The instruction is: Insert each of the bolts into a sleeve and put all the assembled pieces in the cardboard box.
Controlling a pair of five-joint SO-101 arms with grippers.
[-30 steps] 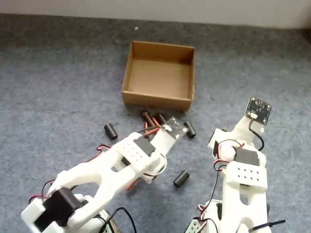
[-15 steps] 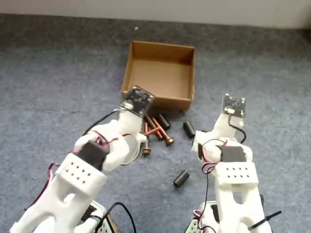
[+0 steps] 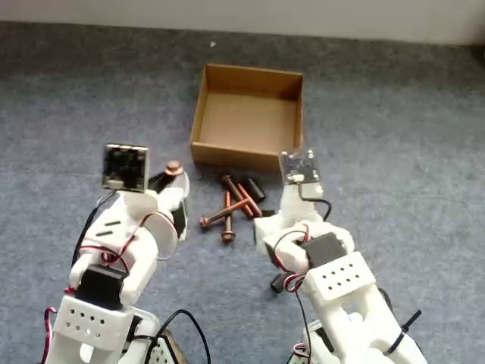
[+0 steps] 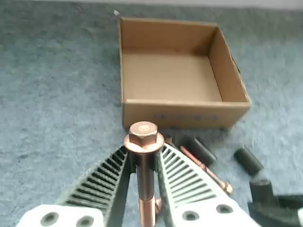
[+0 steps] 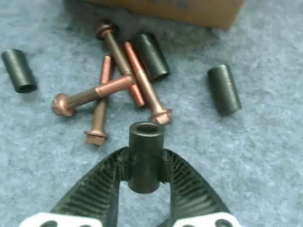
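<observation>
Currently the copper bolt (image 4: 143,142) sits clamped between the fingers of the left gripper (image 4: 144,153), shaft running down between the ribbed pads and its flanged hex head sticking out past the fingertips. In the high view this gripper is to the left of the bolt pile, near the box's front left corner, with the bolt head pointing up. A black sleeve (image 5: 146,153) is pinched in the right gripper (image 5: 146,165), fingers closed on its sides, open end facing out past the tips toward the pile. The loose bolts (image 5: 111,87), four of them, lie criss-crossed on the carpet (image 3: 394,114) just in front of the cardboard box (image 3: 246,157), between the two arms; two shafts overlap. A second sleeve (image 5: 151,56) lies on its side touching the pile on the box side. A third sleeve (image 5: 225,89) lies apart from the pile on one side, and a fourth sleeve (image 5: 19,71) lies apart on the other side. The box stands upright with its top open, its near wall just beyond the pile. Both arms rise from the near edge of the high view, wrist cameras on top.
</observation>
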